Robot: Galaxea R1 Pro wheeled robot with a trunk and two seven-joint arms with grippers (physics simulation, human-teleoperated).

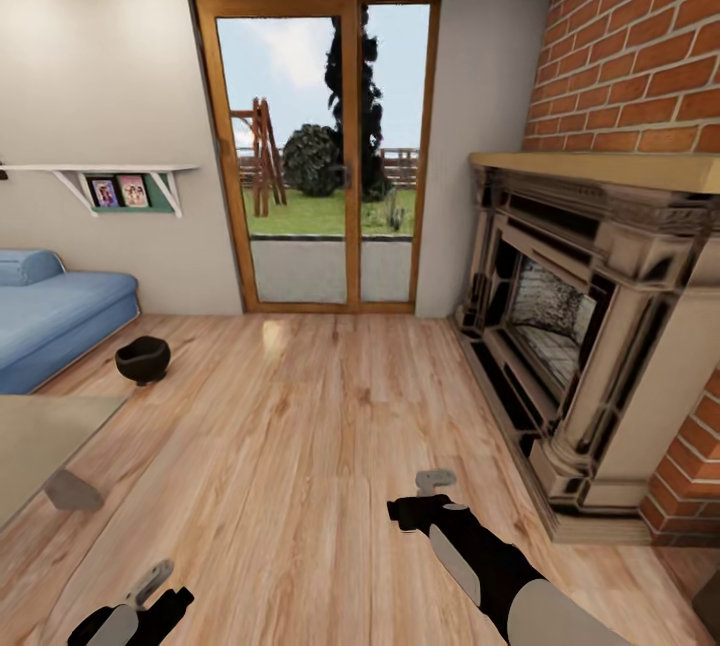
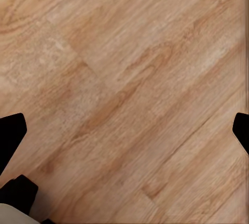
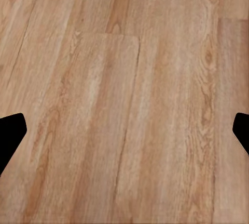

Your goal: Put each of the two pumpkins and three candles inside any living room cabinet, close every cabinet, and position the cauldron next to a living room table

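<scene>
- We are carrying our left gripper [image 1: 150,581] low at the near left of the head view; its fingers [image 2: 11,133] are spread wide in its wrist view, with nothing but plank floor [image 1: 300,426] between them.
- We are seeing a corner of the table [image 1: 40,436] at the left edge, its glossy top bare in the part that shows, with one grey block leg [image 1: 72,492] under it.
- We are looking at the cauldron [image 1: 142,359], which is sitting upright on the floor just in front of the blue sofa [image 1: 55,311], beyond the table corner and apart from it. We are judging that it may need shifting closer to count as next to the table.
- We are holding our right gripper [image 1: 432,482] out over bare floor, near the middle of the head view; its fingers [image 3: 11,130] are likewise standing apart and gripping nothing.
- We are facing the glass door [image 1: 320,156] and, at the right, the fireplace [image 1: 590,326] in the brick wall.
- We are not able to tell from here whether any pumpkin or candle is stowed, or whether the cabinet is shut, so we are treating those steps as unconfirmed.
</scene>
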